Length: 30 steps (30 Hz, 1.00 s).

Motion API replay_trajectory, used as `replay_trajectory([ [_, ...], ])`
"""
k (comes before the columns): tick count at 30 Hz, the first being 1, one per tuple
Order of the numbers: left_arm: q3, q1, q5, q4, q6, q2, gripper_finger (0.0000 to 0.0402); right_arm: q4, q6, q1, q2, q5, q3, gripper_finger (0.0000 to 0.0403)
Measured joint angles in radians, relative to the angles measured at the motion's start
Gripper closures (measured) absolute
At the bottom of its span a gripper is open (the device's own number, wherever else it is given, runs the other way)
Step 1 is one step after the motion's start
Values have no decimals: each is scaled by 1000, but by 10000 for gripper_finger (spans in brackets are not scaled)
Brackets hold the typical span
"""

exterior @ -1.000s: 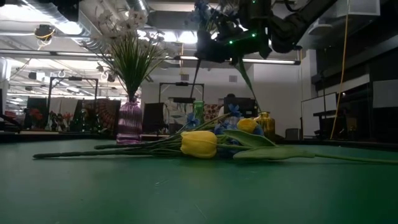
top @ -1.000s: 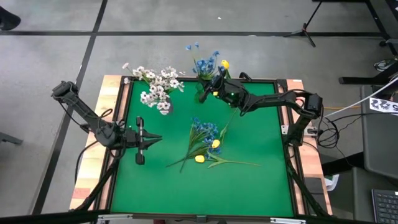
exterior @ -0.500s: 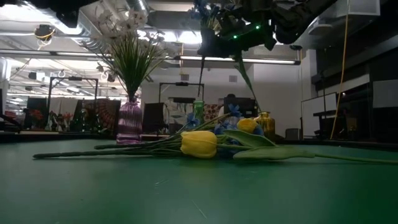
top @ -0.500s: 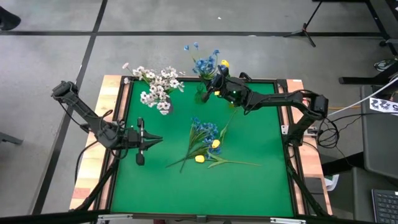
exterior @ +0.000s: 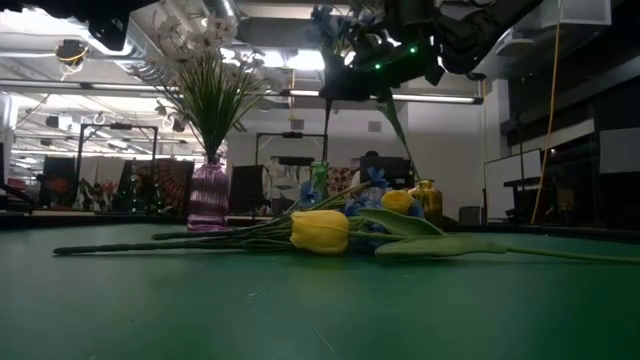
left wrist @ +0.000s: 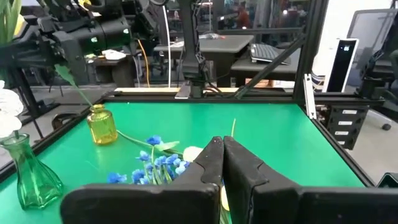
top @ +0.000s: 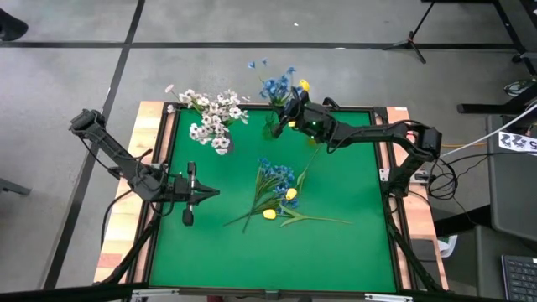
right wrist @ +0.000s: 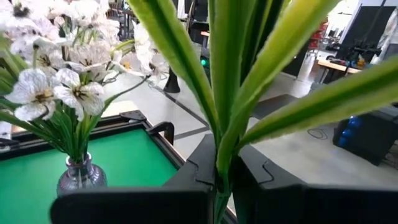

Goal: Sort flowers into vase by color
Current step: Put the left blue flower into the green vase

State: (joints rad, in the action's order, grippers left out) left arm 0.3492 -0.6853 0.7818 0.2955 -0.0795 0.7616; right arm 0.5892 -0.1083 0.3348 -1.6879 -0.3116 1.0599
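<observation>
right claw (right wrist: 222,177), clamped on green flower stem (right wrist: 227,118)

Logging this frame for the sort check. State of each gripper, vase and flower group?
left gripper: shut, empty, over the mat's left side
right gripper: shut on a yellow flower stem
purple vase: upright, holds white flowers
green vase: upright
yellow vase: upright
loose blue and yellow flowers: lying on the mat

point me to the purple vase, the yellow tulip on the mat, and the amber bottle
purple vase (exterior: 208,196), low view, on its ribbed glass body.
yellow tulip (exterior: 319,231), low view, on the middle of the bud lying on the green mat.
amber bottle (left wrist: 102,126), left wrist view, on its rounded body.
</observation>
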Motion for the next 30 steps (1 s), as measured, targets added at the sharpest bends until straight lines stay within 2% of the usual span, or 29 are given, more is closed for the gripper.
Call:
replay_trajectory([
  [9, 0, 0, -1, -2, 0, 0, 396, 58, 40, 8, -84, 30, 0, 383],
  [15, 0, 0, -1, -4, 6, 0, 400, 61, 50, 13, -96, 36, 0, 382],
  [19, 0, 0, -1, -11, 4, 0, 393, 57, 82, 24, -126, 50, 0, 359],
  [27, 0, 0, -1, -29, -1, 0, 387, 64, 103, 28, -160, 69, 0, 350],
  [30, 0, 0, -1, -29, 0, 0, 387, 64, 81, 28, -160, 70, 0, 332],
])
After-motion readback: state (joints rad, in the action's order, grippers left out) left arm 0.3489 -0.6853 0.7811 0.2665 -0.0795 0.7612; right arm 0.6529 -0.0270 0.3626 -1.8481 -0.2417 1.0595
